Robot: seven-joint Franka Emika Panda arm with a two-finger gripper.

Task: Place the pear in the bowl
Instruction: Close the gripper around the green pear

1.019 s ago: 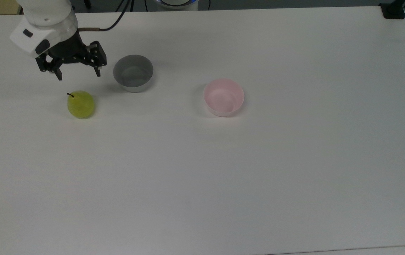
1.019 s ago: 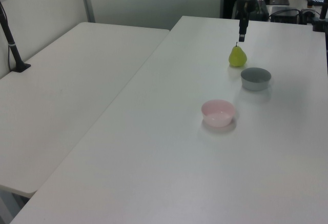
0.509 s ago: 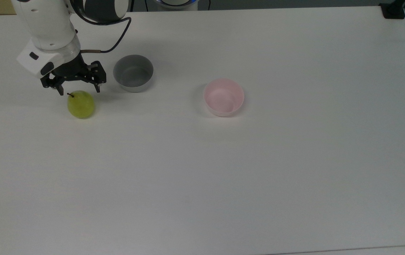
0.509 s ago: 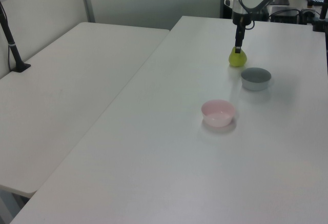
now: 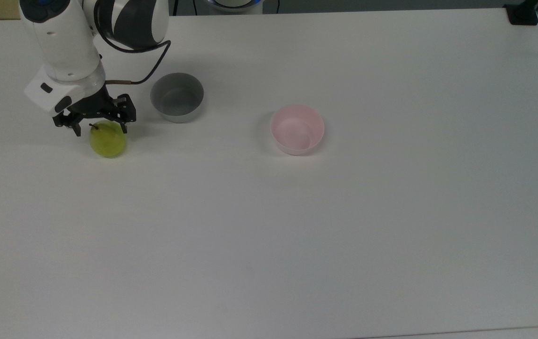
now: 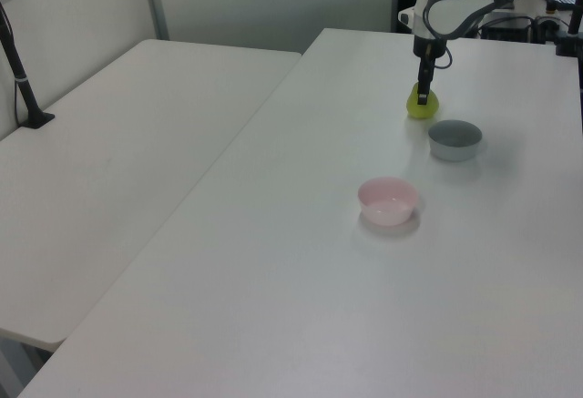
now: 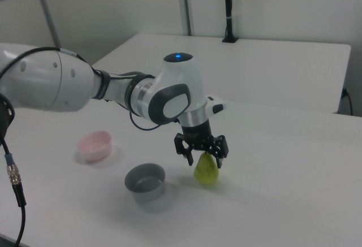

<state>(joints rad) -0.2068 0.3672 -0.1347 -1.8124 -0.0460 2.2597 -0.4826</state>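
The yellow-green pear [image 5: 108, 141] [image 6: 420, 105] [image 7: 206, 170] stands upright on the white table [image 5: 297, 226], at the top view's left. My gripper [image 5: 100, 131] [image 7: 203, 160] is low over it, open, with one black finger on each side of the pear's upper part. I cannot tell whether the fingers touch the fruit. The pale pink bowl [image 5: 297, 129] [image 6: 388, 200] [image 7: 94, 145] sits empty well to the top view's right of the pear.
A grey bowl [image 5: 177, 97] [image 6: 455, 139] [image 7: 146, 181] stands close to the pear, between it and the pink bowl in the top view. A second white table [image 6: 118, 152] adjoins in the left view. A black clamp [image 5: 523, 13] sits at the top view's far right corner.
My gripper has come down and forward from behind the pear until its open fingers straddle the pear's top. Pear and both bowls have not moved.
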